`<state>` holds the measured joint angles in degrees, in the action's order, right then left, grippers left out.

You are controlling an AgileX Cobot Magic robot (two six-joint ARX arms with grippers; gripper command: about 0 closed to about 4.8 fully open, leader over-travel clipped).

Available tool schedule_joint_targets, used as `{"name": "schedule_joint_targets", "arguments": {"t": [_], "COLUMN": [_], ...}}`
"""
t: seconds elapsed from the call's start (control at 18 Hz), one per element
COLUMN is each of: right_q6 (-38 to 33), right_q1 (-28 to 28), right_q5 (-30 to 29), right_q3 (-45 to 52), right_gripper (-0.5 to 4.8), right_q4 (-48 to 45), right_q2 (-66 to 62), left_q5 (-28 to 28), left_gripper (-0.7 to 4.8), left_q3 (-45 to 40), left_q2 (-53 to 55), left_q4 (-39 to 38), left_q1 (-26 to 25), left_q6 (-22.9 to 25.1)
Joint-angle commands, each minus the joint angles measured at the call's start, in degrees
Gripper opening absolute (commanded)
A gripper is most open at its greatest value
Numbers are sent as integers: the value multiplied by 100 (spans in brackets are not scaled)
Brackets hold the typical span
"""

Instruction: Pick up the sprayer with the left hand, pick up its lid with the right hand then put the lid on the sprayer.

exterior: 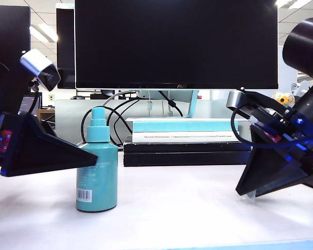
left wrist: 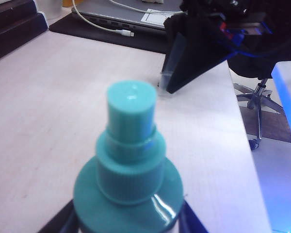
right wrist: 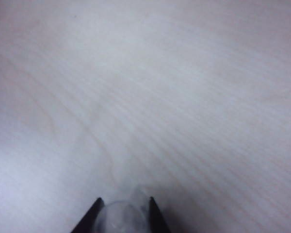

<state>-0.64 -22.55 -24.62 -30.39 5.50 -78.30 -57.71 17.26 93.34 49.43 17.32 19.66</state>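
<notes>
The teal sprayer (exterior: 97,177) stands upright on the white table, its nozzle (left wrist: 131,114) bare. My left gripper (exterior: 93,158) comes in from the left and is shut on the bottle's shoulder, one dark finger (left wrist: 63,221) on each side of it. To the right, my right gripper (exterior: 249,192) points down at the table. Its two black fingertips (right wrist: 96,209) press the sides of the small clear lid (right wrist: 122,218), which rests on the tabletop. The left wrist view shows the lid (left wrist: 165,79) at the right gripper's tip, well apart from the sprayer.
A large black monitor (exterior: 176,44) stands behind, with stacked books (exterior: 185,138) and looping cables (exterior: 115,114) beneath it. A laptop with a white cable (left wrist: 131,19) lies at the table's far side. The table edge and a chair base (left wrist: 254,97) show beyond the right arm.
</notes>
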Motion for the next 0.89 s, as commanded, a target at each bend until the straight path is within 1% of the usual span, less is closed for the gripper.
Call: {"name": "schedule_joint_targets", "arguments": {"t": [0.06,0.11,0.22,0.39,0.56,0.72,0.89], "right_q6": [-166,-267,-278,-275,-232,-203,-175], "right_q1": [-2,-2,-7,-48,-295,-822,-1106], "right_q5": [-361,-439,-977,-1451,-1480,-1419,-1263], "right_q3": [-337,-509,-1064,-1646,-2166,-2492,-2555], "right_gripper": [84,84,84,84,84,84,85], "right_q4": [-39,63,501,942,1349,1397,1394], "right_q2": [13,13,13,13,11,4,-9], "left_q5": [-61,-61,-133,-157,-240,-540,-846], "left_gripper": [232,232,232,232,232,232,232], "left_q3": [26,26,26,26,61,216,387], "left_q2": [-2,-2,-2,-2,0,133,444], "left_q4": [13,-9,-13,-17,-50,-66,-98], "left_q1": [9,9,9,9,11,11,11], "left_q6": [0,2,2,4,4,-17,-63]}}
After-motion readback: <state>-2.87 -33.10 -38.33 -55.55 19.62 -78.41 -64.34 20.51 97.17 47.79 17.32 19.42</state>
